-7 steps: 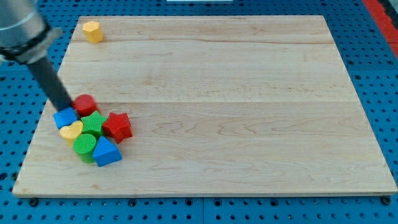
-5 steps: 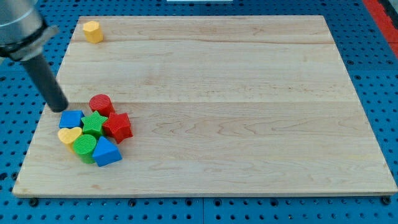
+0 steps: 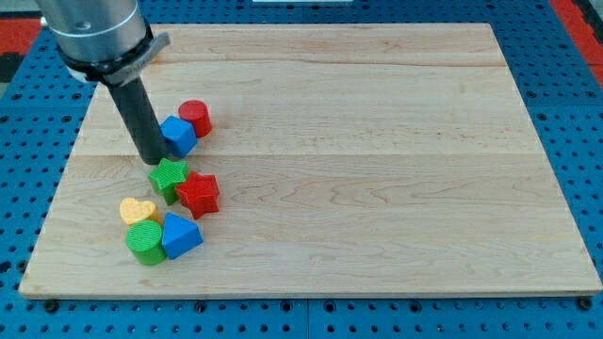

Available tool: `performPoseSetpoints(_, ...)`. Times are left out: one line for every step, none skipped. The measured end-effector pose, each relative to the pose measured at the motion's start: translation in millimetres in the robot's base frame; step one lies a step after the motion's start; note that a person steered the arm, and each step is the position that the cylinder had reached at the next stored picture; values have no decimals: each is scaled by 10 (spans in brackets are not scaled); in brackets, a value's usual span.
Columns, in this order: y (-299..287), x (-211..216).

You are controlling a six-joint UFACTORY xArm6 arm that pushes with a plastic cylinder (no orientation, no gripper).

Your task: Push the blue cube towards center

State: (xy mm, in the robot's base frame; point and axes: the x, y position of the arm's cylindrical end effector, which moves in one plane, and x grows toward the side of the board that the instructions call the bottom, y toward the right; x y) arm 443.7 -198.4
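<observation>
The blue cube (image 3: pixel 178 136) lies on the wooden board (image 3: pixel 377 141) left of centre, touching a red cylinder (image 3: pixel 195 117) up and to its right. My tip (image 3: pixel 154 160) rests just left of and slightly below the blue cube, touching its left side, and just above the green star (image 3: pixel 169 176). The rod rises toward the view's top left.
A red star (image 3: pixel 199 193) touches the green star on its right. Lower down sit a yellow heart (image 3: pixel 138 210), a green cylinder (image 3: pixel 145 242) and a second blue block (image 3: pixel 181 235) with a sloped top. The arm's grey housing (image 3: pixel 94 33) covers the board's top-left corner.
The tip swept right and up from the board's left edge. The blue cube and red cylinder moved up and right, out of the cluster. The other blocks shifted right. The yellow block at top left is now hidden.
</observation>
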Motion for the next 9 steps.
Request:
performPoseSetpoints(50,-203)
performPoseSetpoints(832,-580)
performPoseSetpoints(1499,-547)
performPoseSetpoints(738,-462)
performPoseSetpoints(378,-440)
performPoseSetpoints(988,-166)
performPoseSetpoints(2160,-24)
performPoseSetpoints(1537,-102)
performPoseSetpoints(1047,-246)
